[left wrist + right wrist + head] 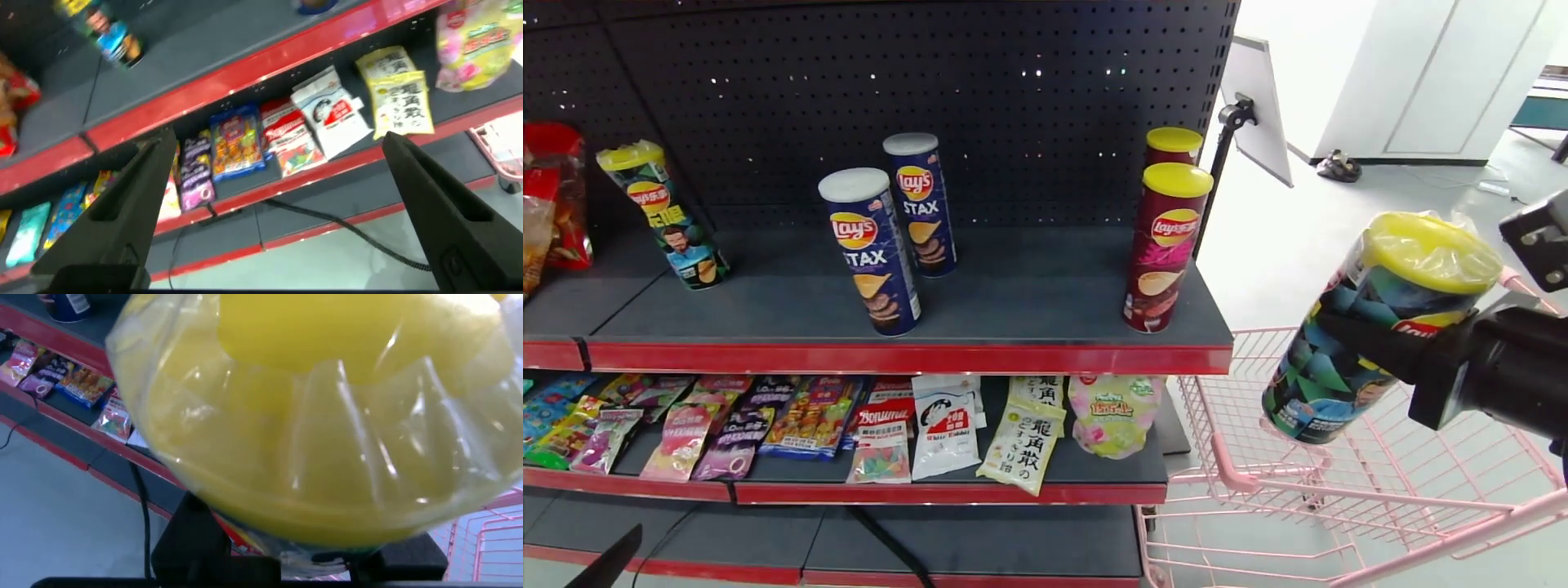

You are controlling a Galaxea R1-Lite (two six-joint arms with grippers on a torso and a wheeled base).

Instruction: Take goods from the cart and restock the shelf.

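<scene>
Right pincer (1349, 341) around tilted chip can (1409, 260) above cart (1258, 483)

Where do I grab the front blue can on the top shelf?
Grip the front blue can around its middle, from the open front of the shelf, fingers either side: it's a tall upright tube, with the second blue can behind.

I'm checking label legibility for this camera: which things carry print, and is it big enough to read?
Large logo and word, readable: blue cans.
Logo readable, rest too small: red cans.
Logo readable, rest too small: left can.
Logo partly hidden: held can.
Big characters readable, rest too small: bags.
</scene>
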